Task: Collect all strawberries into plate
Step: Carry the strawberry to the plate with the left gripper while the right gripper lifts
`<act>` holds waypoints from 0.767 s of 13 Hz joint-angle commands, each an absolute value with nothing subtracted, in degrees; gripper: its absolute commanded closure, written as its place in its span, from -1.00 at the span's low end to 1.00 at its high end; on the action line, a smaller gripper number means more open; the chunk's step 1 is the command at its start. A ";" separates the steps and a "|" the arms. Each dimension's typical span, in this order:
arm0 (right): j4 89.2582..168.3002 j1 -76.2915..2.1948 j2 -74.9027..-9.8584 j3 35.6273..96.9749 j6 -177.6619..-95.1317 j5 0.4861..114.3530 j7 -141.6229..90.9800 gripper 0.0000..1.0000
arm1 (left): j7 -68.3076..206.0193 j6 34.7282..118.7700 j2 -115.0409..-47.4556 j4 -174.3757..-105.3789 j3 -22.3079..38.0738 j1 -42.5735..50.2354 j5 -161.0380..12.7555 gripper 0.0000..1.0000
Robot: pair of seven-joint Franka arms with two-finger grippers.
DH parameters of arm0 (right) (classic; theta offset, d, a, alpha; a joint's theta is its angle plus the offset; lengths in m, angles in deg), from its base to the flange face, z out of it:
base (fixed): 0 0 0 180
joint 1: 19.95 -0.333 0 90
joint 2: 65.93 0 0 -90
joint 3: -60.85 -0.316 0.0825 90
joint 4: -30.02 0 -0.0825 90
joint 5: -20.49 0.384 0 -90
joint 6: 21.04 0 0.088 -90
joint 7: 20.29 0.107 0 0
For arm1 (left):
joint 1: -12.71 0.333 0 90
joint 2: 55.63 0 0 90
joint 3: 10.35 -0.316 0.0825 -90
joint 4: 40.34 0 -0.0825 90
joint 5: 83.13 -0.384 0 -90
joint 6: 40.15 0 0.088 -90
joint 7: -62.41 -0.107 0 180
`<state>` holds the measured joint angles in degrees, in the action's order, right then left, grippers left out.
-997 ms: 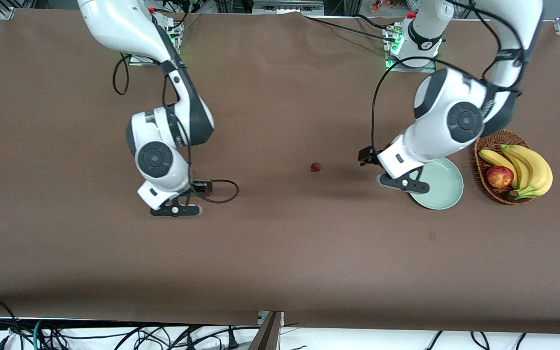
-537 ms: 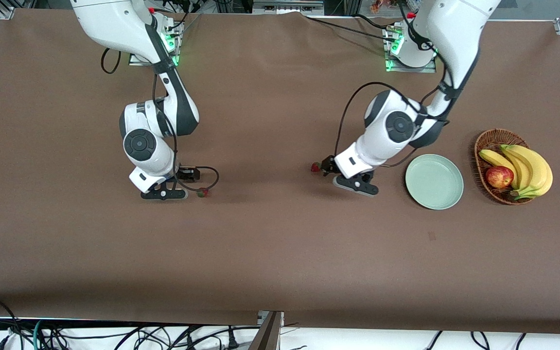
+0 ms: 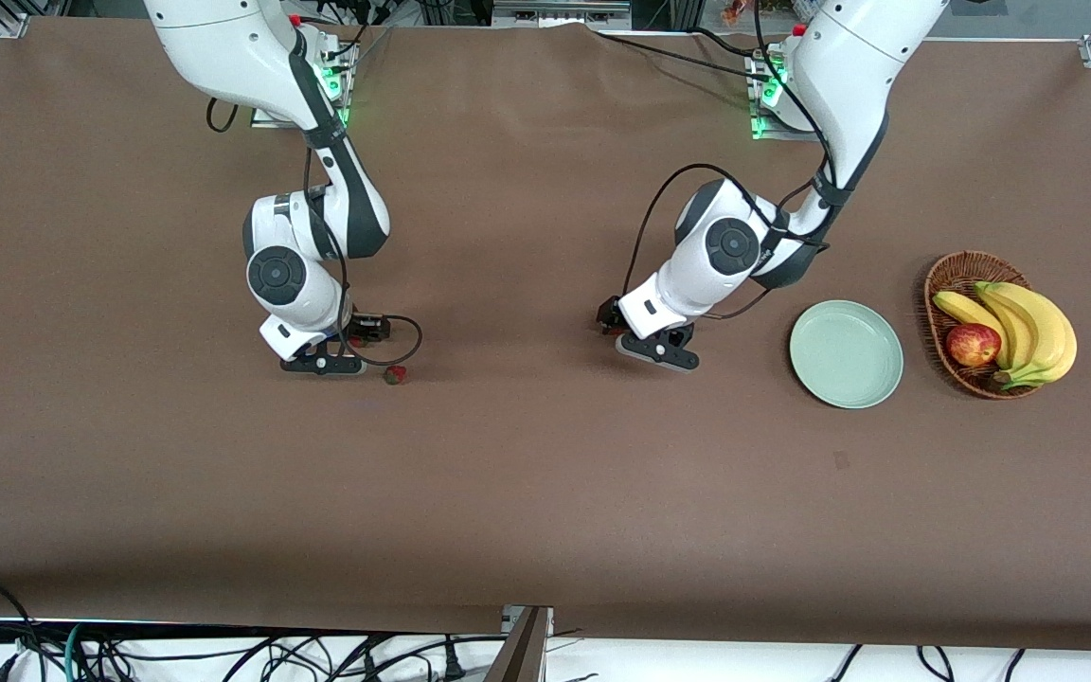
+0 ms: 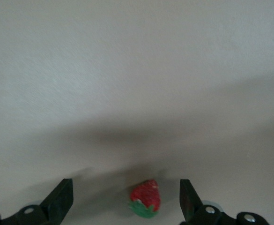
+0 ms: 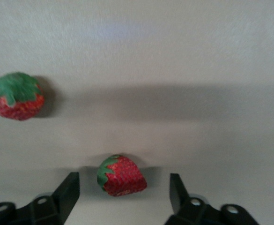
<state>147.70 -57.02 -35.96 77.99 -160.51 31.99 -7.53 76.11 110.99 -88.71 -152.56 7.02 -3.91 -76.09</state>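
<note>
**Both grippers low over strawberries, plate bare**

The wide brown cloth-covered surface (image 3: 545, 493) carries everything. Two white Franka arms reach down onto it from their bases along the top of the front view.

Toward the left arm's end stands a round brown wicker basket (image 3: 945, 284) holding yellow bananas (image 3: 1028, 327) and a red apple (image 3: 973, 344). Just beside it, toward the middle, lies the round, shallow, pale mint-green plate (image 3: 846, 353) with a raised rim; nothing rests in it.

The left gripper (image 4: 126, 199) is low over the middle of the surface, well apart from the plate. Its fingers (image 4: 62, 197) stand wide apart with a small red strawberry with a green leafy top (image 4: 146, 198) lying between them on the surface, touched by neither finger.

The right gripper (image 5: 123, 192) is low over the right arm's end of the surface. Its fingers (image 5: 69, 190) are spread on either side of a second red strawberry (image 5: 122, 176), not yet closed on it; small gaps show at both sides. A third strawberry (image 3: 395, 375) lies near, just outside that gripper and nearer to the front camera than it; the right wrist view shows it too (image 5: 16, 96).
</note>
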 commanded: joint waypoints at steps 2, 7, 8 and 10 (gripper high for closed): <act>150.08 -57.30 -37.19 77.55 -162.54 33.67 -8.69 -0.13 | 82.70 111.64 -90.34 -152.66 5.39 -9.08 -77.07 -1.00; 149.64 -57.30 -37.19 77.64 -162.54 33.67 -9.13 0.34 | 83.06 111.46 -90.26 -152.66 4.06 -9.79 -80.75 -0.65; 149.64 -57.30 -37.28 77.64 -162.46 33.67 -9.13 0.43 | 83.06 111.29 -90.26 -152.66 3.97 -9.79 -81.54 -0.33; 149.38 -57.30 -37.63 77.64 -162.02 33.67 -9.48 0.52 | 83.06 111.29 -90.26 -152.66 3.88 -9.79 -81.73 0.06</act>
